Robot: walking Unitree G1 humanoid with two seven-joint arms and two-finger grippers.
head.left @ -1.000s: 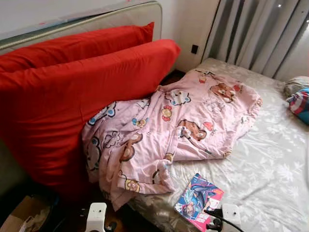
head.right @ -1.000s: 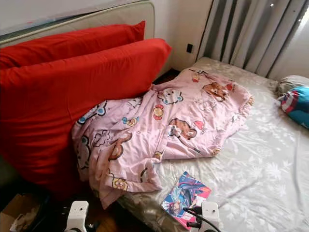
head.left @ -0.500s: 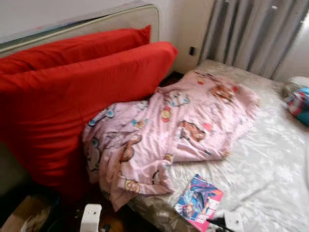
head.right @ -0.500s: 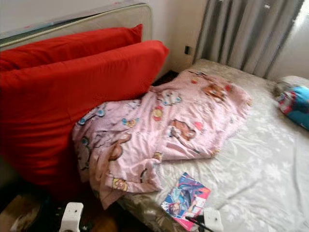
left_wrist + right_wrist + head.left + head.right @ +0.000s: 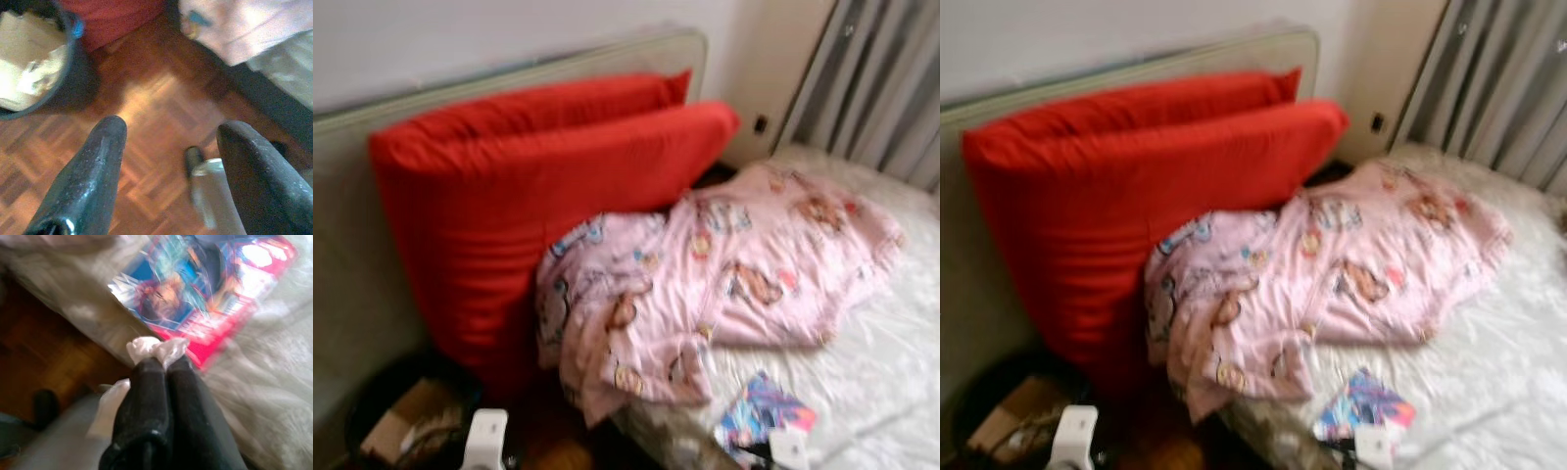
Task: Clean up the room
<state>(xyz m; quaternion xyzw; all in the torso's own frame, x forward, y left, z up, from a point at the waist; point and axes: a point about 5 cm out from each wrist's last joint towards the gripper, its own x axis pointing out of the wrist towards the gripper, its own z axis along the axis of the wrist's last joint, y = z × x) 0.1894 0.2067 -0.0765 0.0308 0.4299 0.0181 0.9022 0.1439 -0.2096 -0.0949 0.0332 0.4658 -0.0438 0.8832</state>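
1. White crumpled tissue [image 5: 156, 348] sits pinched in the closed right hand [image 5: 164, 363] — bin [image 5: 372, 411] at 7 o'clock.
2. Left hand [image 5: 168, 142] gapes, empty.
3. Risk: thin grip, blurred walking — tissue may drop.

A pale bed [image 5: 891, 372] carries a pink blanket [image 5: 724, 284] and magazine [image 5: 764, 419] (near its corner).

No legible text anywhere.

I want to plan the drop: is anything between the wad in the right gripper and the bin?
The robot's own left arm hangs between them, beside the bin. The right gripper holds the wad at the bed edge.
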